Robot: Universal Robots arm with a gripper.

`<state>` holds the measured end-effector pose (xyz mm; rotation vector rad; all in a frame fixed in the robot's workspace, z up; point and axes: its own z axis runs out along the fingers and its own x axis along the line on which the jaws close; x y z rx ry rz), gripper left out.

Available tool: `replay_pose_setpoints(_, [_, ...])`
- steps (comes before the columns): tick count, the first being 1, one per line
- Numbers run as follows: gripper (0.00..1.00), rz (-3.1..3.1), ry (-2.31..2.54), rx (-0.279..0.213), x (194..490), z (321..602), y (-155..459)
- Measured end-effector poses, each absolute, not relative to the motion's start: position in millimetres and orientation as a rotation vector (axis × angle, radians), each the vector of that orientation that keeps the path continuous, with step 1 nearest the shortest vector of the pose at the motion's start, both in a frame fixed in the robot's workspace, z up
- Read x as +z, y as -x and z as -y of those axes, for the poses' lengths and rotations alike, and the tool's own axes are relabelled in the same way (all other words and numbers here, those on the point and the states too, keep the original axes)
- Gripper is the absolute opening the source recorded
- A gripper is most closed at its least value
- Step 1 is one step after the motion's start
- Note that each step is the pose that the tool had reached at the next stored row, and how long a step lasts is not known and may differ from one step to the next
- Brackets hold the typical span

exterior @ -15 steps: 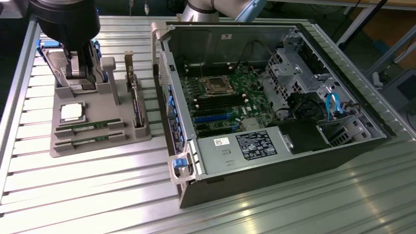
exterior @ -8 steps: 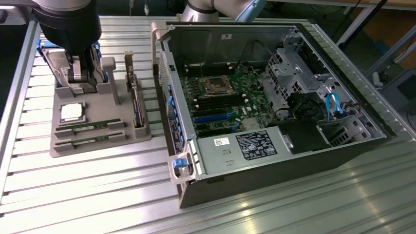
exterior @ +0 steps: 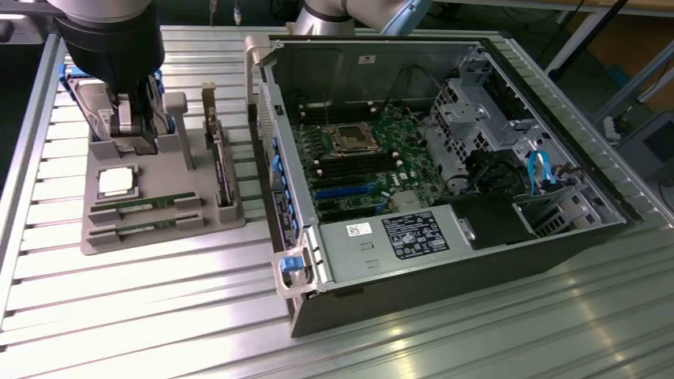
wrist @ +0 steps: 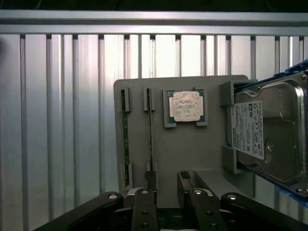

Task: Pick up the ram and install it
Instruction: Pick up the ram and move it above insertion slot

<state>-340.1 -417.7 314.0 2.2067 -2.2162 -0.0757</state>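
The ram [exterior: 142,207] sits in the gray tray [exterior: 169,237] on the tabletop [exterior: 158,316], at the exterior view's left, not yet picked up. It stands on its thin edge in a little slot. I think that is so the fingers can come down and pinch its flat sides. The other ram [exterior: 135,229] stands the same way just beside it, a bit farther from the chip [exterior: 116,181]. The arm [exterior: 106,39] hangs over the tray, and its fingers [exterior: 132,122] are apart with nothing between them. In the wrist view the fingers [wrist: 185,183] reach toward the tray, close to one end of the ram [wrist: 150,139], with the other ram [wrist: 125,139] one slot over. I cannot tell if a finger touches the ram. The chip lies flat in its own square pocket, and the drive [wrist: 269,134] rests in a holder at one end of the tray. I think that is so each part keeps its place and does not slide. The case [exterior: 453,272] lies on its side, well apart from the ram, with its wide side open. That way the board [exterior: 395,130] faces up, and I guess a ram can be pushed straight down into it. No ram is in the fingers, so the job looks like it is near its start.
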Motion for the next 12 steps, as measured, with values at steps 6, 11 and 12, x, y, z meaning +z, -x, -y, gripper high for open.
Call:
replay_pose_setpoints(6, [0.31,2.214,-2.208,-0.076,302.7,418.0,340.6])
replay_pose_setpoints(11, [0.31,2.213,-2.209,-0.076,293.5,418.0,340.9])
replay_pose_setpoints(12, [0.31,2.213,-2.21,-0.076,290.7,418.0,341.0])
